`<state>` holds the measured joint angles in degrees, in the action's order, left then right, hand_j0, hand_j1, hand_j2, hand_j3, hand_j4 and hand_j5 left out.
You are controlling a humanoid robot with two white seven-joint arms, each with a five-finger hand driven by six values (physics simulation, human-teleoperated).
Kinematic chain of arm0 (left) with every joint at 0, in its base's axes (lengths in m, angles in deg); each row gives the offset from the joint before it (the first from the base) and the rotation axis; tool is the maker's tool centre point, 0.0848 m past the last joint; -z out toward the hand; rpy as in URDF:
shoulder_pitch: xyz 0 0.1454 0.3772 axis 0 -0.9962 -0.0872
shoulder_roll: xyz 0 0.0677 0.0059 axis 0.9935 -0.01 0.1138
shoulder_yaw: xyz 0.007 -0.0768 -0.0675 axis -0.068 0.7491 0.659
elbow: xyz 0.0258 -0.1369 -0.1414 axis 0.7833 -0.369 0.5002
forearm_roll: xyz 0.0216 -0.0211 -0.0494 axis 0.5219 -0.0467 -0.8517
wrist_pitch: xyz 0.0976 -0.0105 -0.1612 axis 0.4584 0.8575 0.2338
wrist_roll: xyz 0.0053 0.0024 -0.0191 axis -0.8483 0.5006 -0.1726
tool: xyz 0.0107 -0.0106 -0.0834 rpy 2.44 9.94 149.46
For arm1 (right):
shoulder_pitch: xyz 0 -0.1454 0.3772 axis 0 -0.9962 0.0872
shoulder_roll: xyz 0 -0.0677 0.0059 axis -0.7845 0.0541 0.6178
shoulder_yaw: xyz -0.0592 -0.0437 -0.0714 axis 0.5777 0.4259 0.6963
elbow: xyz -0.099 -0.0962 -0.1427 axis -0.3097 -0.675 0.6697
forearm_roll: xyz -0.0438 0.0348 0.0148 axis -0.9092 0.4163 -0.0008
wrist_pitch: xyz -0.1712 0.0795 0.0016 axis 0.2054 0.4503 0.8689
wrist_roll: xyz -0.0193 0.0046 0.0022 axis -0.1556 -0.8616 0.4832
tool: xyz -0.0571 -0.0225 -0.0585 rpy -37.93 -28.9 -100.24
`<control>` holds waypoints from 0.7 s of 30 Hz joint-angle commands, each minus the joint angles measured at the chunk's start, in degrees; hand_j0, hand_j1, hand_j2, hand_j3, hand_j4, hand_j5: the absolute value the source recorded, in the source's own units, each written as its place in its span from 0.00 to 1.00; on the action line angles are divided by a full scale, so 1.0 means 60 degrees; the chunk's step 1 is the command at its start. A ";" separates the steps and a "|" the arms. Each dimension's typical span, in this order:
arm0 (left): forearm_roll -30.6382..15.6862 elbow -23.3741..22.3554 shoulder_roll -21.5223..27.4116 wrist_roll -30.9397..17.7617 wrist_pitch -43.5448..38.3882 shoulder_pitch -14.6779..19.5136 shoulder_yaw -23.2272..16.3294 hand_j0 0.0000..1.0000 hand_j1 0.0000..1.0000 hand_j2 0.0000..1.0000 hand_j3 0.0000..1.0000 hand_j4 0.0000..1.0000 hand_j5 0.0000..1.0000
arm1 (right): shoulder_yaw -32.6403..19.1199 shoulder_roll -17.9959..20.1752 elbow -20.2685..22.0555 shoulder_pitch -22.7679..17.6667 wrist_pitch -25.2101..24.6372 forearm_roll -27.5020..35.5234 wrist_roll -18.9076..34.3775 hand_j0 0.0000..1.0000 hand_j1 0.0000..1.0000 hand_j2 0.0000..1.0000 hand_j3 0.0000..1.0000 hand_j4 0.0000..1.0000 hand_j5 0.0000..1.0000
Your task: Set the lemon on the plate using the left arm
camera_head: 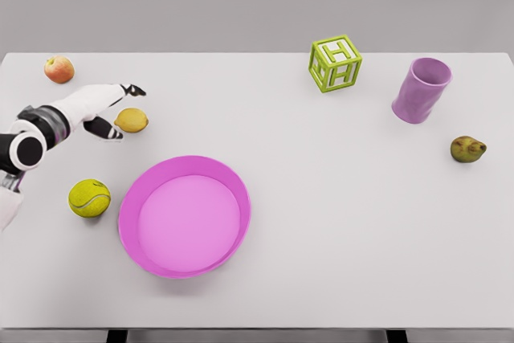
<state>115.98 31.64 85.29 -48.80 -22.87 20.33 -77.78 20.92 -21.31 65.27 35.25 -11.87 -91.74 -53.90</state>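
Left hand (112, 110) reaches in from the left edge over the far left part of the table (337, 222), forearm white with a dark wrist joint. Fingers spread apart: one dark-tipped finger extends above the lemon, another lies below and to its left. They bracket the fruit but are not closed on it; whether any tip touches the skin cannot be told.

Lemon (131, 120) lies on the table surface just right of the palm, in the opening between the fingers, not lifted.

Pink plate (132, 230) sits nearer the front edge, below and to the right of the lemon, apart from it, with nothing in it.

Tennis ball (89, 198) rests just beside the plate's left rim, below the hand.

Apple (59, 69) at the far left corner, behind the hand.

Well away on the right: green letter block (335, 63) near the back edge, purple cup (422, 90) leaning to one side, brownish pear (467, 149) close to the right edge.
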 commanded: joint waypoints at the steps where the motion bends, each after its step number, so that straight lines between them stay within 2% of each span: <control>1: 0.0012 -0.0106 -0.0013 0.0018 0.0008 0.0029 -0.0157 0.80 0.80 0.80 0.80 0.80 0.80 | 0.0001 -0.0001 -0.0009 0.0000 0.0000 -0.0004 0.0002 1.00 1.00 1.00 1.00 1.00 1.00; 10: 0.0027 -0.0516 -0.0262 0.0047 0.0022 0.0176 -0.0231 0.80 0.80 0.80 0.80 0.80 0.80 | 0.0001 -0.0001 -0.0009 0.0000 0.0000 -0.0004 0.0002 1.00 1.00 1.00 1.00 1.00 1.00; 16: 0.0027 -0.0517 -0.0277 0.0047 0.0022 0.0176 -0.0260 0.80 0.80 0.80 0.80 0.80 0.80 | 0.0001 -0.0001 -0.0009 0.0000 0.0000 -0.0004 0.0002 1.00 1.00 1.00 1.00 1.00 1.00; 21: 0.0012 -0.0517 -0.0306 0.0047 0.0022 0.0176 -0.0304 0.73 0.73 0.73 0.73 0.73 0.73 | 0.0001 -0.0001 -0.0009 0.0000 0.0000 -0.0004 0.0002 1.00 1.00 1.00 1.00 1.00 1.00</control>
<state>116.17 28.55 83.44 -48.54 -22.79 21.39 -79.57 20.92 -21.31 65.25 35.25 -11.87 -91.75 -53.90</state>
